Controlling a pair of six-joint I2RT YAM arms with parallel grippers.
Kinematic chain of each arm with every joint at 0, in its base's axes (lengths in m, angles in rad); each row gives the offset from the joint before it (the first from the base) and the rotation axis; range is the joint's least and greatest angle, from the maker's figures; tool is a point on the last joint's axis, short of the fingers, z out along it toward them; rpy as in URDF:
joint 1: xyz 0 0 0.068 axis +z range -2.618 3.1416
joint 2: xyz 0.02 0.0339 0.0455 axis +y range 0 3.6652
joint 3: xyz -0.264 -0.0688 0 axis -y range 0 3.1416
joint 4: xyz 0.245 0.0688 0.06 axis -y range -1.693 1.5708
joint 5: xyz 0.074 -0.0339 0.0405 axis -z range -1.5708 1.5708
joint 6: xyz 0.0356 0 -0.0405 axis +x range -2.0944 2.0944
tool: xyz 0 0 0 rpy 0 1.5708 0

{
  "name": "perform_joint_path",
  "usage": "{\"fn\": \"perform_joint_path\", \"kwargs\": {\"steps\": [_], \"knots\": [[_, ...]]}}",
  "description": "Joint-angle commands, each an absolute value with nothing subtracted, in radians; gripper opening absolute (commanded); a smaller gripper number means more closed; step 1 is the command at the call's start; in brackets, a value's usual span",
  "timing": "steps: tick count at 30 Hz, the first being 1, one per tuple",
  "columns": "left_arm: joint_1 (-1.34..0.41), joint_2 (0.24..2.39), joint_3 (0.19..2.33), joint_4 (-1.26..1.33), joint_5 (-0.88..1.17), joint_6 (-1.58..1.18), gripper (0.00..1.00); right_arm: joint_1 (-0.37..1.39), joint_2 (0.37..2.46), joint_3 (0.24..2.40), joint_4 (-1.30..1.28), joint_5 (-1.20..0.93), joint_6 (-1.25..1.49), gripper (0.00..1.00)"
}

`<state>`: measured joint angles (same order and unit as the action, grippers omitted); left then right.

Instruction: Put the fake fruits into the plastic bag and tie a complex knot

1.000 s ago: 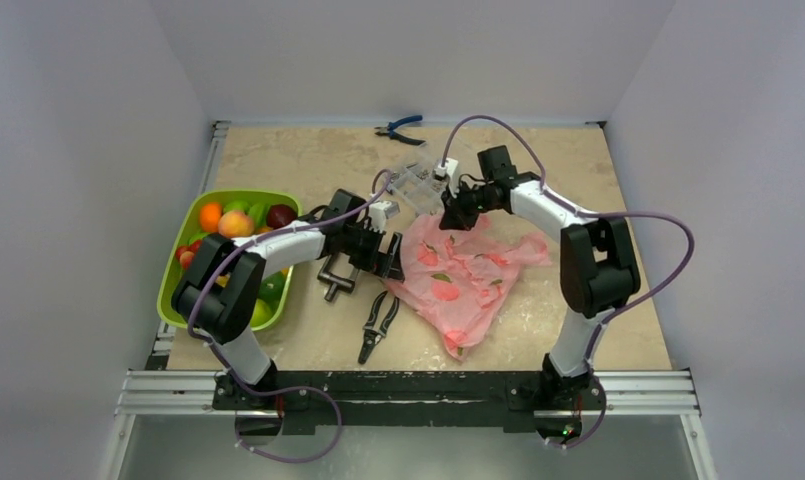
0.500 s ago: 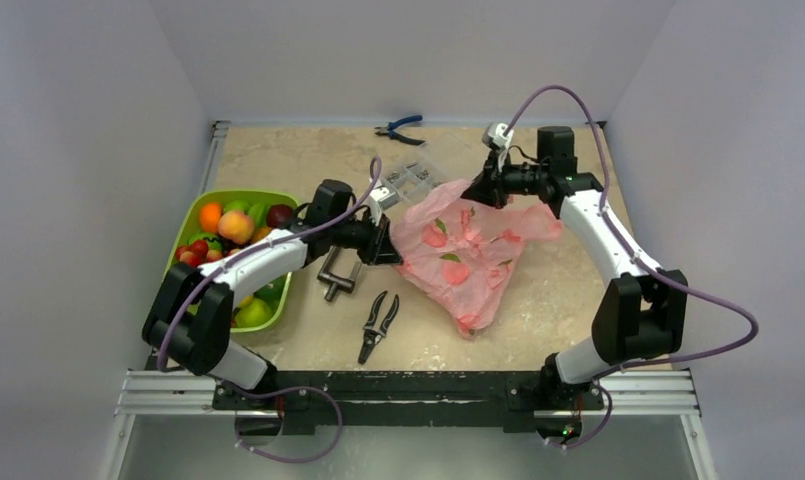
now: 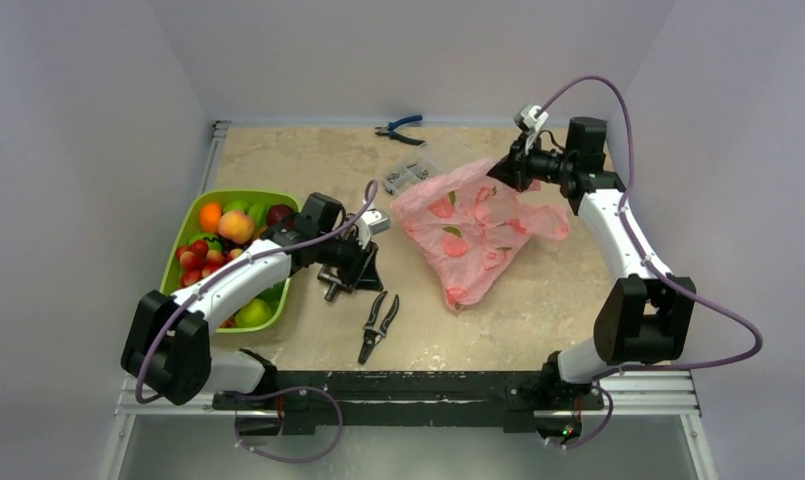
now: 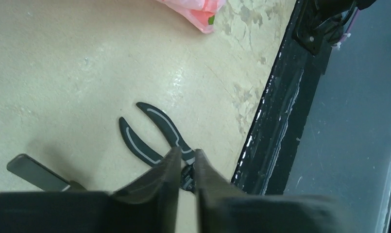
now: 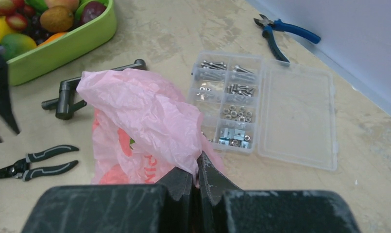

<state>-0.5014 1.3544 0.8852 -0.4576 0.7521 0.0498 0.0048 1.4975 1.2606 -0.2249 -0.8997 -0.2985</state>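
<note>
place: robot lab | signs: walled booth (image 3: 78,150), aluminium rail (image 3: 408,392), black pliers (image 3: 378,325), screw box (image 5: 266,114)

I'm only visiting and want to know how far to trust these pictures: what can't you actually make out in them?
- Top view: the left arm hides some fake fruits in the green tray.
- Top view: the plastic bag covers part of the clear parts box.
- Left wrist view: the left gripper covers the black pliers' tips.
- All views: crumpled film hides the bag's inside.

We find no readable text, label or number; the red print on the bag (image 5: 144,116) is too crumpled.
</note>
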Motion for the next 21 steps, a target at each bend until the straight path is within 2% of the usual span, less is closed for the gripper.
{"fn": "perform_joint_path", "kwargs": {"steps": [1,3,4,7,9,10,12,15,21], "knots": [[-0.485,1.229,0.942,-0.520,0.800,0.191,0.44,0.056,1.462,1.321,-0.385,-0.997,-0.487,0.00],[-0.481,1.158,0.963,-0.482,0.731,0.231,0.82,0.074,1.426,1.290,-0.422,-1.065,-0.556,0.00],[-0.476,1.135,0.965,-0.462,0.703,0.277,0.93,0.078,1.407,1.273,-0.425,-1.087,-0.573,0.00],[-0.419,1.162,0.991,-0.505,0.697,0.503,0.96,0.083,1.354,1.256,-0.427,-1.133,-0.608,0.00],[-0.329,1.233,1.053,-0.587,0.826,0.653,0.96,0.085,1.325,1.270,-0.459,-1.152,-0.656,0.00],[-0.297,1.266,1.089,-0.668,0.880,0.771,1.00,0.090,1.312,1.281,-0.486,-1.158,-0.682,0.00],[-0.281,1.302,1.138,-0.803,0.908,0.940,1.00,0.110,1.292,1.301,-0.569,-1.161,-0.757,0.00],[-0.296,1.316,1.174,-0.813,0.961,0.985,1.00,0.163,1.259,1.307,-0.645,-1.135,-0.840,0.00],[-0.435,1.347,1.231,-0.907,0.974,0.973,1.00,0.207,1.221,1.269,-0.569,-1.106,-0.795,0.00]]}}
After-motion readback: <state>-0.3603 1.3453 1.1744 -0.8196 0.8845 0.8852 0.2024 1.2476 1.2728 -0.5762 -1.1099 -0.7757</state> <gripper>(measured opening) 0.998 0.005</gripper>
